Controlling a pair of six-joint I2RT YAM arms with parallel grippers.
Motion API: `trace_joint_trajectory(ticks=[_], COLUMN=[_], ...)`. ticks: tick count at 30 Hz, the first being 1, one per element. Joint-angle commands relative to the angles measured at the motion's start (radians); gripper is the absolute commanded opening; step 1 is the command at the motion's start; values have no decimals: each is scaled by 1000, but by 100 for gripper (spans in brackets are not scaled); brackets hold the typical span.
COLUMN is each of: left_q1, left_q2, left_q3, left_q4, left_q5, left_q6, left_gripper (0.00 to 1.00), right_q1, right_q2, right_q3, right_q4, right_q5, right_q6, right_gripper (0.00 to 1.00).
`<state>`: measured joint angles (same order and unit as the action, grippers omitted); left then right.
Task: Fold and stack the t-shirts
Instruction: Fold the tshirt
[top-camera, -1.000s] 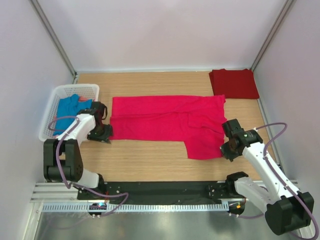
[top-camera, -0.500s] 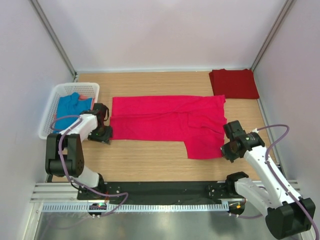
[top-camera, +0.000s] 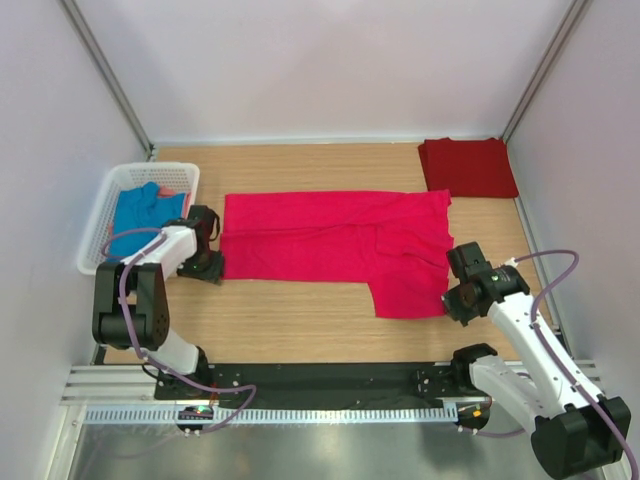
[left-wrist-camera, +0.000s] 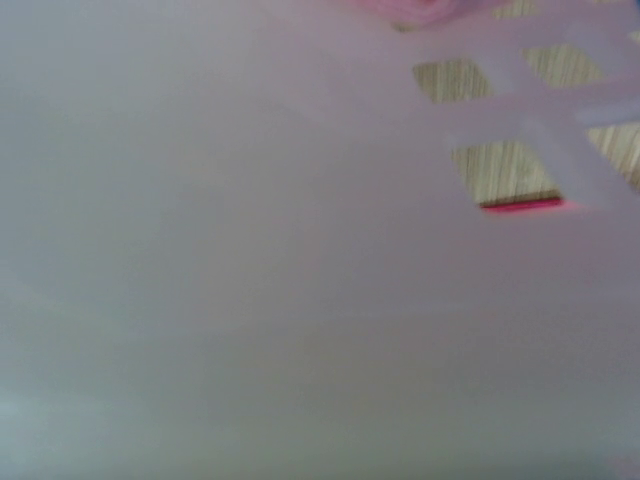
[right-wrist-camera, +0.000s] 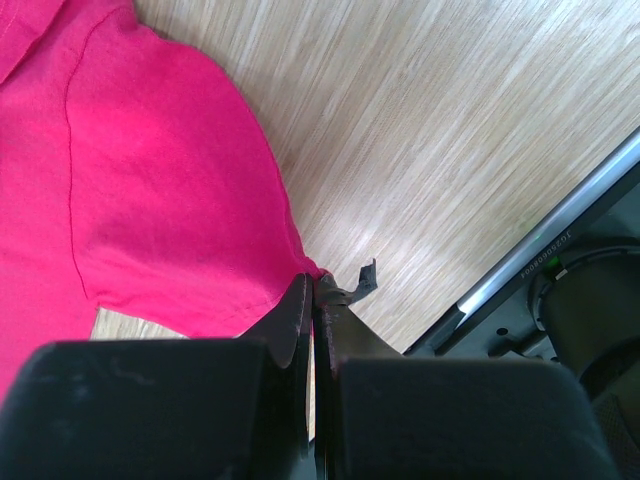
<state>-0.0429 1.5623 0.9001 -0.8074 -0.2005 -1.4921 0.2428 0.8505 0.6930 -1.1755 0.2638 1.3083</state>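
The darker red t-shirt (top-camera: 468, 167) lies folded at two o'clock. The bright pinkish-red t-shirt (top-camera: 330, 240) is mid-table, only partly folded (a blue t-shirt (top-camera: 135, 215) waits in the basket (top-camera: 97, 240) at nine). The right gripper (right-wrist-camera: 316, 283) pinches its sleeve edge; whether the left gripper (top-camera: 207, 265) is closed, I cannot tell.

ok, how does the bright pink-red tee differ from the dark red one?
The bright pinkish-red t-shirt lies spread long across the middle of the table. The dark red t-shirt is folded into a compact square at the far right corner. The bright one covers far more of the table than the dark one. The right gripper pinches the bright one's edge, while nothing touches the dark one. Both are plain, solid-colour and lie flat.
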Motion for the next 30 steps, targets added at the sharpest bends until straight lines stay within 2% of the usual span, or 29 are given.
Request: trace_joint_trajectory(ticks=[1,10,13,18,24,30], left_q1=[11,5,1,0,-12,-29], left_q2=[27,27,-62,-180,-189,-148], left_q3=[-35,-90,-102,-96,-37,-50], left_q4=[39,117,88,67,10,28], left_q5=[-4,41,-5,-13,-17,0], left_q6=[-5,-30,-37,-66,-91,-143], left_gripper=[29,30,31,40,44,45], right_q1=[4,4,4,4,6,6], right_q2=[-19,-34,-44,-64,-70,-80], right_q3=[39,63,68,59,49,59], right_q4=[-26,-41,-50,-56,-59,-64], right_q5=[32,43,48,49,43,51], right_q6=[8,0,-3,-3,-9,-18], right_gripper=[1,1,1,1,1,1])
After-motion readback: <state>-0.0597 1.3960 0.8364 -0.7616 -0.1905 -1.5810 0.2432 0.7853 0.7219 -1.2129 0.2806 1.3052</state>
